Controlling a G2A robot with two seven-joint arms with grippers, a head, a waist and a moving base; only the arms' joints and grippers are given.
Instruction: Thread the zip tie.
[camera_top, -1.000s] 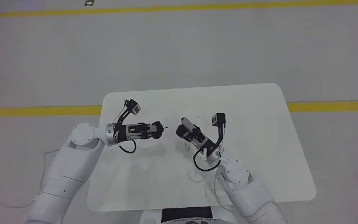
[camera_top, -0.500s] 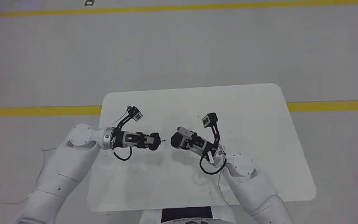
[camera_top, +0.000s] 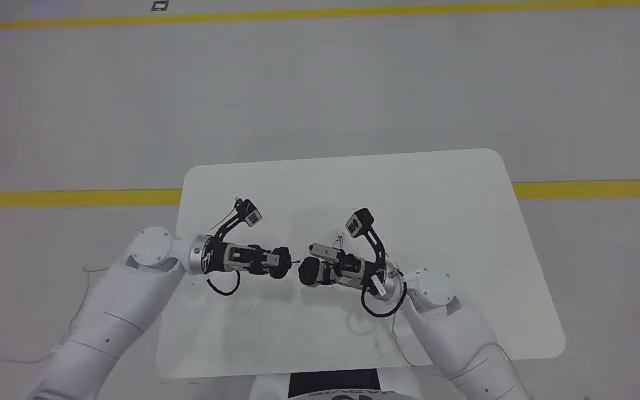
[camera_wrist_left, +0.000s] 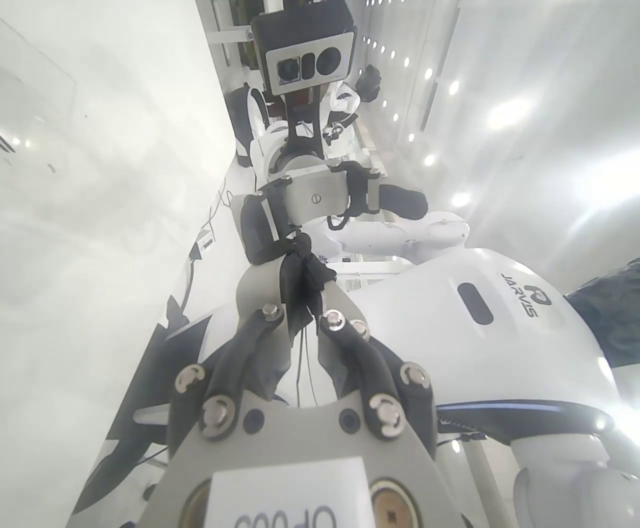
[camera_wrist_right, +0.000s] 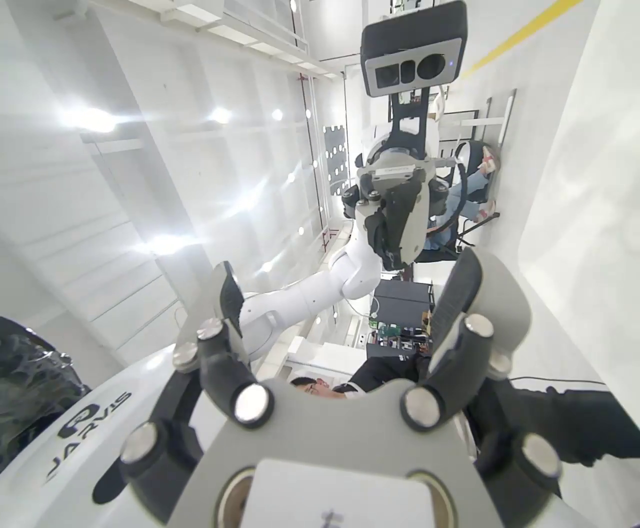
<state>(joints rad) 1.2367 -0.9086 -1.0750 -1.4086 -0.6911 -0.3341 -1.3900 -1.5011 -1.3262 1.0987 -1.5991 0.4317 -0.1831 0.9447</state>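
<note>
Jaws on my left gripper (camera_wrist_left: 297, 305) pinch the black zip tie (camera_wrist_left: 301, 262); my right gripper (camera_wrist_right: 345, 280), just opposite, gapes wide, holding nothing.

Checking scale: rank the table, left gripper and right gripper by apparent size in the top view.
Largest: table. Then left gripper and right gripper, too alike to rank.

Left gripper (camera_top: 284, 263) and right gripper (camera_top: 306, 272) are tip to tip above the table (camera_top: 460, 200), with barely a gap between them. From that spot, the left arm (camera_top: 150, 250) blocks 9 o'clock and the right arm (camera_top: 430, 290) blocks 3–4. Wrist cameras stick up at 11 (camera_top: 250, 212) and 2 (camera_top: 356, 222). Passage lies over the tabletop at 12 and 6.
</note>
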